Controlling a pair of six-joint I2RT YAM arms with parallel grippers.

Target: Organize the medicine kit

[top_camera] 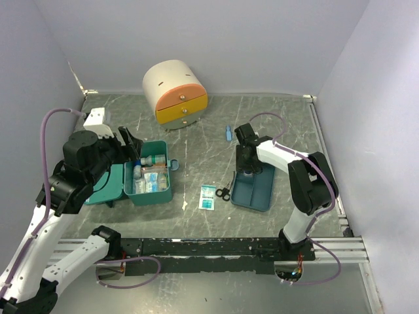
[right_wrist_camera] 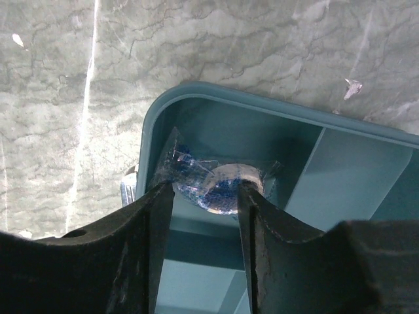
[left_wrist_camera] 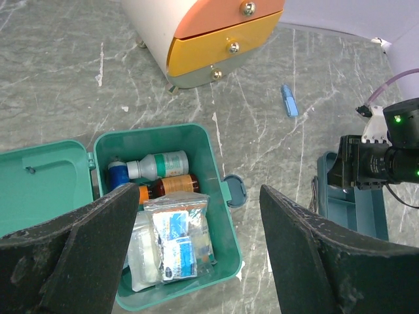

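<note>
KIT: medicine kit point(top_camera: 150, 198) sits lid-open on the surface point(top_camera: 216, 140) | LEFT: your left jaws hover high above the kit, spread wide, empty | RIGHT: well right of the kit, your right jaws straddle a clear-wrapped roll point(right_wrist_camera: 226, 176) in the dark-blue tray point(right_wrist_camera: 353, 176); can't tell if clamped

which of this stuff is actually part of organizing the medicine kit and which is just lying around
For the job: medicine kit, the bottles and packets in it, wrapped roll in the blue tray, sachet, scissors, likely the blue tube.
Lying about: drawer cabinet.
</note>
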